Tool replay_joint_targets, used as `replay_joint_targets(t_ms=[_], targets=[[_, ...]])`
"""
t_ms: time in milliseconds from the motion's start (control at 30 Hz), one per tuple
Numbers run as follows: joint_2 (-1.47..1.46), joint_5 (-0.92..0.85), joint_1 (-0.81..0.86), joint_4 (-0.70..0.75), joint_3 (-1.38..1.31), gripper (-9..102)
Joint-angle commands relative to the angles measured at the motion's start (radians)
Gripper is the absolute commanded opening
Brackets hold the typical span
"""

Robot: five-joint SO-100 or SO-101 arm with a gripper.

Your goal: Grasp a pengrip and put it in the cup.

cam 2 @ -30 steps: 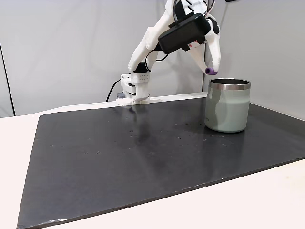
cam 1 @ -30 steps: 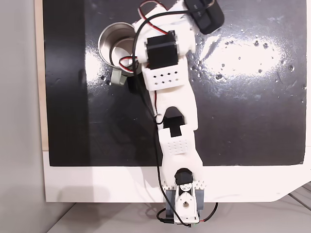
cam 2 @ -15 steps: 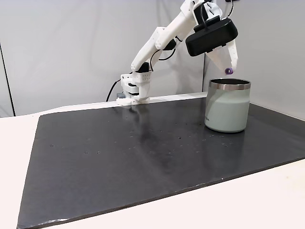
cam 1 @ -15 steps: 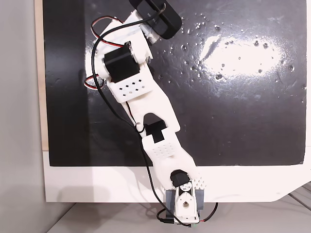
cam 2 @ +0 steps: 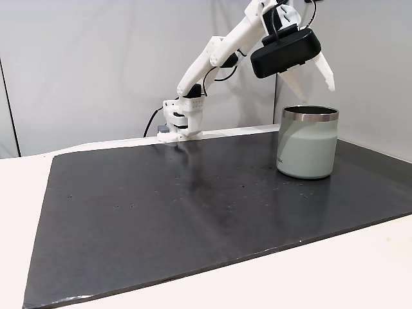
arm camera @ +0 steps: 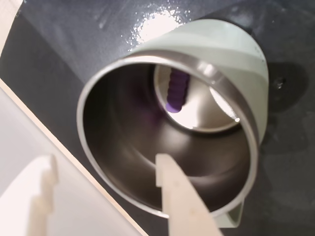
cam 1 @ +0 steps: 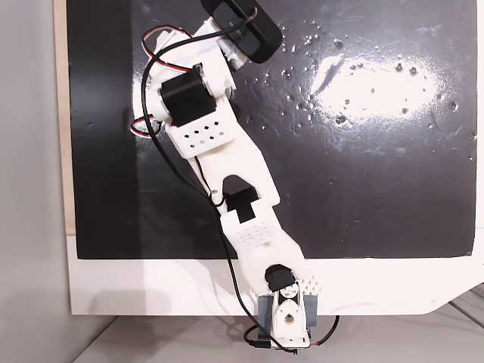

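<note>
Inside the cup (arm camera: 206,54) — pengrip (arm camera: 177,91) lies on the steel bottom | claw (cam 2: 315,72) hangs above the rim, fingers spread, gripping nothing | pengrip looks light, soft and ribbed (pinch mid-barrel, gently) | cup stands on the dark bench (cam 2: 161,206) — drop appears done

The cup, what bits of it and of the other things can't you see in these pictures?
- The cup: in the fixed view from above, the arm covers it.
- The pengrip: the wrist view shows it lying in the cup; in the side fixed view the cup's wall hides it.
- The gripper: open; the wrist view's bottom edge cuts its fingers off.
- The cup's handle: mostly cut off, wrist view.
</note>
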Motion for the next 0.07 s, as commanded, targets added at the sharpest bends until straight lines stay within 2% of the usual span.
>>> replay_joint_targets(t_ms=[0,33], targets=[[0.074,0.009,-0.003,0.008,-0.005,20],[0.075,0.009,-0.003,0.008,-0.005,20]])
